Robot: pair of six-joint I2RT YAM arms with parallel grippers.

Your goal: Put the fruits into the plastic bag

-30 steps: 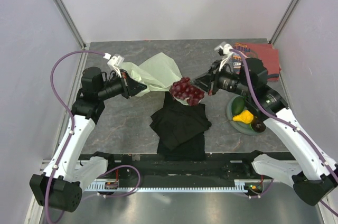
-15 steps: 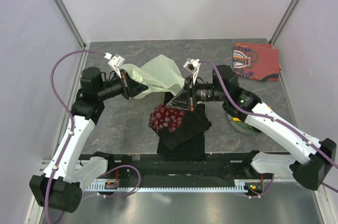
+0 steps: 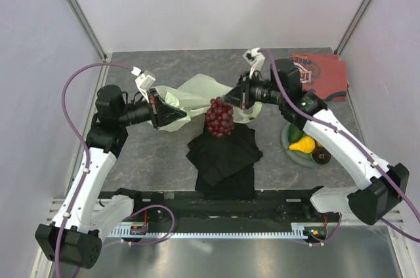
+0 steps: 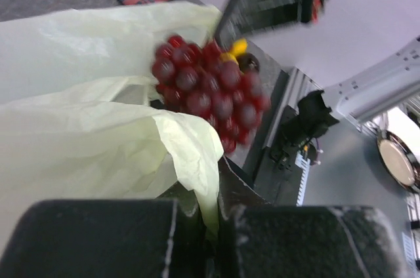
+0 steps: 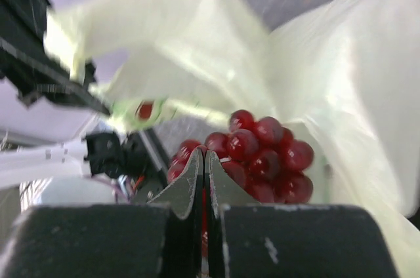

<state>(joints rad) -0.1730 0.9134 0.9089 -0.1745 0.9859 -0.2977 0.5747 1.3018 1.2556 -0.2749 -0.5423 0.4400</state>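
The pale yellow-green plastic bag (image 3: 197,91) lies at the table's middle, its near edge pinched in my shut left gripper (image 3: 176,113); the bag (image 4: 79,134) fills the left part of the left wrist view. My right gripper (image 3: 228,99) is shut on the dark red grape bunch (image 3: 219,117) and holds it hanging at the bag's mouth. The bunch (image 5: 262,157) shows just past the shut fingertips (image 5: 203,160), with the bag (image 5: 328,81) behind it. It also shows in the left wrist view (image 4: 210,91). A yellow fruit (image 3: 302,145) and a dark maroon round one (image 3: 321,156) lie on the grey-green plate (image 3: 287,139).
A folded black cloth (image 3: 223,157) lies below the grapes at the near middle. A red-orange patterned cloth (image 3: 323,75) lies at the far right corner. Frame posts stand at both far corners.
My right gripper swung the grape bunch left and low over the black cloth, then back up to the bag's mouth. My left gripper has shifted a little and still holds the bag.
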